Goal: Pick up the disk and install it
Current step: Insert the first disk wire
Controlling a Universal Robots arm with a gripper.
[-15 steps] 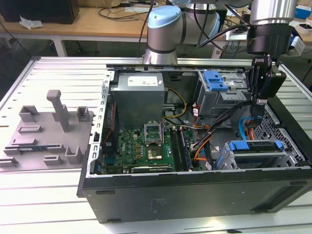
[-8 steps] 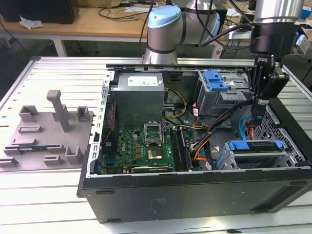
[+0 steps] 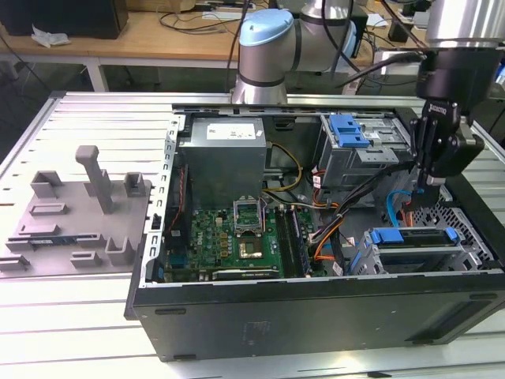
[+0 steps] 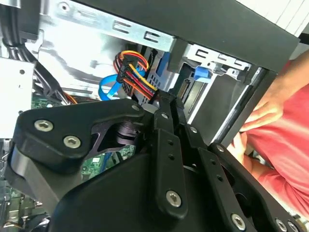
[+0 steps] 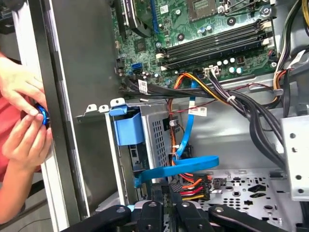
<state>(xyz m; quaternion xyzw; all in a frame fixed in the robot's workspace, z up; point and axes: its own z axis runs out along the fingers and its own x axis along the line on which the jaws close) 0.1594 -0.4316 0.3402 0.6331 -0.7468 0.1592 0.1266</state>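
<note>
The disk (image 3: 413,237) lies flat in the drive cage at the near corner of the open computer case, on the exterior view's right, with its blue bracket across the top. My gripper (image 3: 423,186) hangs just above and behind it, over the blue and orange cables, and grips something thin. Its black fingers stand close together in both wrist views (image 5: 165,187) (image 4: 170,100). In the first wrist view a blue bracket tab (image 5: 128,126) sticks out of the cage beside the case wall.
A blue data cable (image 5: 176,169) and an orange-red power bundle (image 5: 190,186) lie right under the fingers. A person's hands (image 5: 21,111) hold a small blue part outside the case wall. The motherboard (image 3: 237,237), a grey power supply (image 3: 225,158) and a second blue-tabbed bay (image 3: 351,130) fill the case.
</note>
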